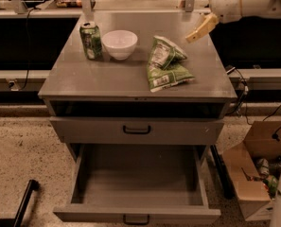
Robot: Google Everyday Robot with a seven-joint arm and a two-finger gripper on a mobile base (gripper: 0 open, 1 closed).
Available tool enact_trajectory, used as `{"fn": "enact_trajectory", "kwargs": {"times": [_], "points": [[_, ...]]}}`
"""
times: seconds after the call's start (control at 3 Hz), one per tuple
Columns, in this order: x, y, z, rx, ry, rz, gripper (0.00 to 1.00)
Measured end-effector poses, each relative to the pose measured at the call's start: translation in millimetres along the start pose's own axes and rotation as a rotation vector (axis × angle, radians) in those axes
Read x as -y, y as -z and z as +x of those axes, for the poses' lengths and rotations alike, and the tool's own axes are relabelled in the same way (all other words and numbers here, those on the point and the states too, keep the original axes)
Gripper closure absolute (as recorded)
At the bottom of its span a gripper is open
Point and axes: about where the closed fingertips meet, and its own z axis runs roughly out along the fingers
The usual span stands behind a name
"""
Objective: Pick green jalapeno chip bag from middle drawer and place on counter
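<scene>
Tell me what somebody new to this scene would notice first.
The crumpled green jalapeno chip bag lies on the counter, to the right of a white bowl and a green can. Below, the middle drawer stands pulled wide open. The gripper hovers above the counter's back right corner, apart from the bag.
</scene>
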Motion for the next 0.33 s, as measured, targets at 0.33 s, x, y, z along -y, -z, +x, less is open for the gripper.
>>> {"fn": "enact_trajectory", "kwargs": {"times": [0.33], "points": [[-1.0, -3.0, 0.1, -0.006, 0.003, -0.009, 0.00]]}}
